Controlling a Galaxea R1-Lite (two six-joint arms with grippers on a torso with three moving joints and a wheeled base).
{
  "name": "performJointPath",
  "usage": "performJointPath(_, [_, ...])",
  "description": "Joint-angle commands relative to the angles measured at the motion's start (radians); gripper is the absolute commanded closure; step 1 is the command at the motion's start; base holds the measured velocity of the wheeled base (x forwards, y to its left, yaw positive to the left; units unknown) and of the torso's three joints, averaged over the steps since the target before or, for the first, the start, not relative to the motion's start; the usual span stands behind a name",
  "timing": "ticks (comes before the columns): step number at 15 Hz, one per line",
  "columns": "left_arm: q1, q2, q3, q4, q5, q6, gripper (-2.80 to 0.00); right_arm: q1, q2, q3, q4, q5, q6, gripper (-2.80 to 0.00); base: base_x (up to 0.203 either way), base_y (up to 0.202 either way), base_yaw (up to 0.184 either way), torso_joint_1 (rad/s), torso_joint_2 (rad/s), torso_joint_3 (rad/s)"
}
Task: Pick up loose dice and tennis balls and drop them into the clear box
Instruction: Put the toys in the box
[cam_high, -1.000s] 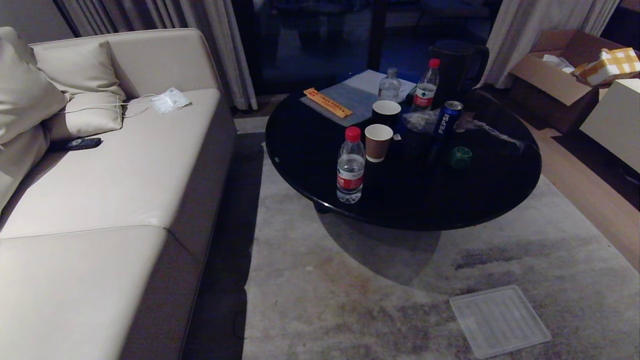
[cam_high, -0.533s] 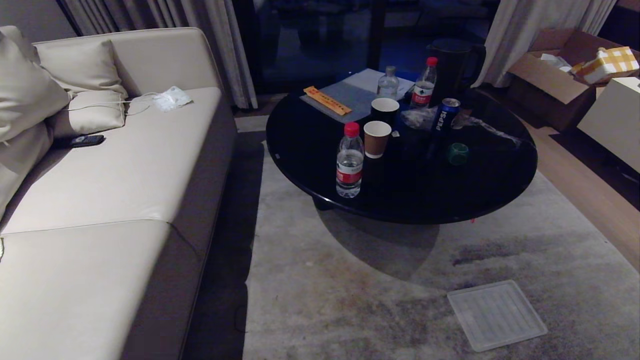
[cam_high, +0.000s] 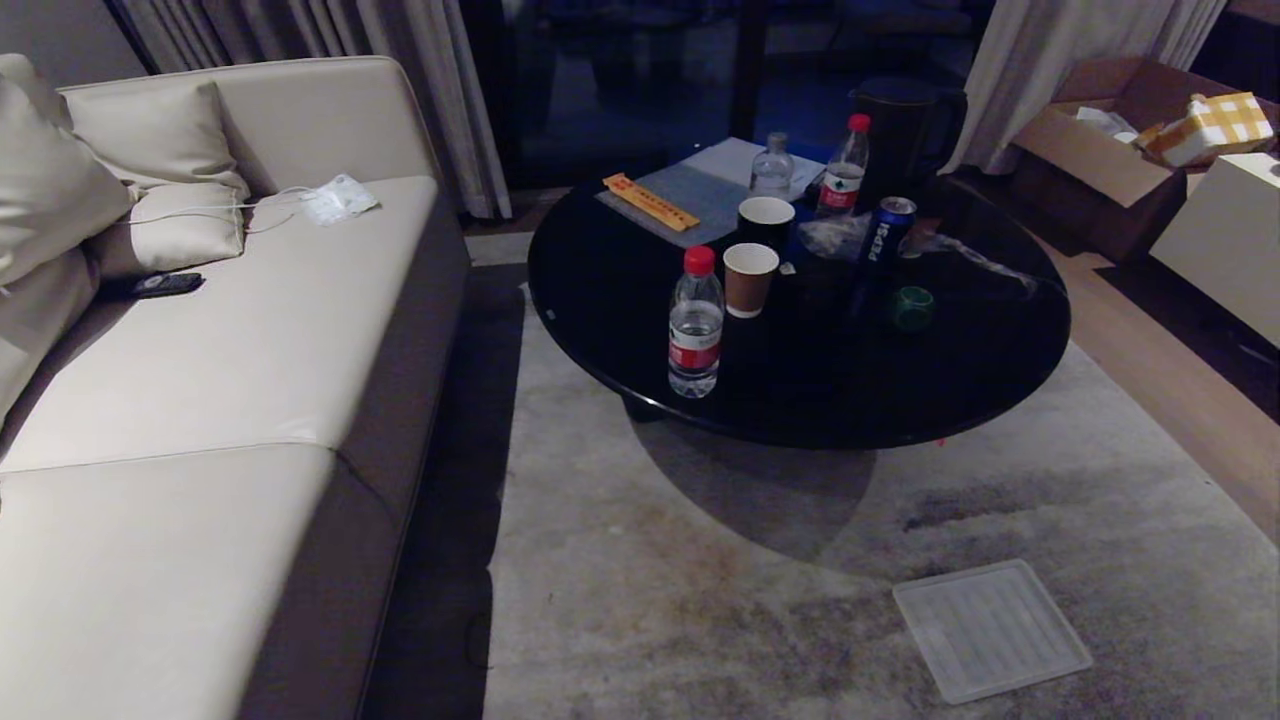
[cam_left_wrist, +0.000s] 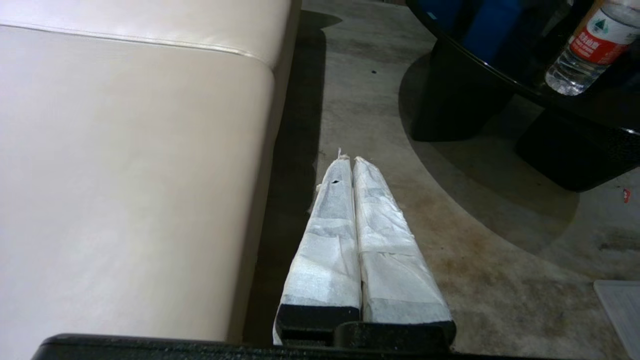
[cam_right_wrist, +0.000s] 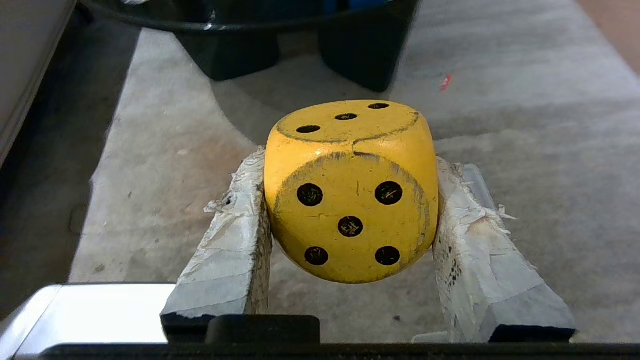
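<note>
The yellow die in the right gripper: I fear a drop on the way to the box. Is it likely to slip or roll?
The yellow die looks rigid, so it probably won't deform. The padded fingers of the right gripper press flat opposite faces, so slipping seems unlikely. Its rounded corners suggest it could tumble briefly if dropped.

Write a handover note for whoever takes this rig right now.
Right claw: shut on the yellow die, carried above the rug; it shows only in its wrist view.
Left claw: shut, empty, hanging above the rug beside the sofa.
The ribbed lid panel lies on the rug in front of the round black table.
No clear box, tennis balls or other dice in any view.
Done: one die picked up.
Left: find the box, drop the die in, then look for the rest.
</note>
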Motion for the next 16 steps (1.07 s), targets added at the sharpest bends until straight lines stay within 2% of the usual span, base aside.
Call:
performJointPath(1, [0.000, -0.001, 0.000, 0.000, -0.001, -0.001, 0.00, 0.000, 0.002, 0.000, 0.001, -0.001, 0.009, 0.00, 0.005, 0.007, -0.091, -0.001, 0.00, 0.005])
performJointPath(16, [0.000, -0.001, 0.000, 0.000, 0.000, -0.001, 0.00, 0.000, 0.000, 0.000, 0.001, -0.012, 0.025, 0.00, 0.001, 0.010, -0.162, 0.003, 0.00, 0.003])
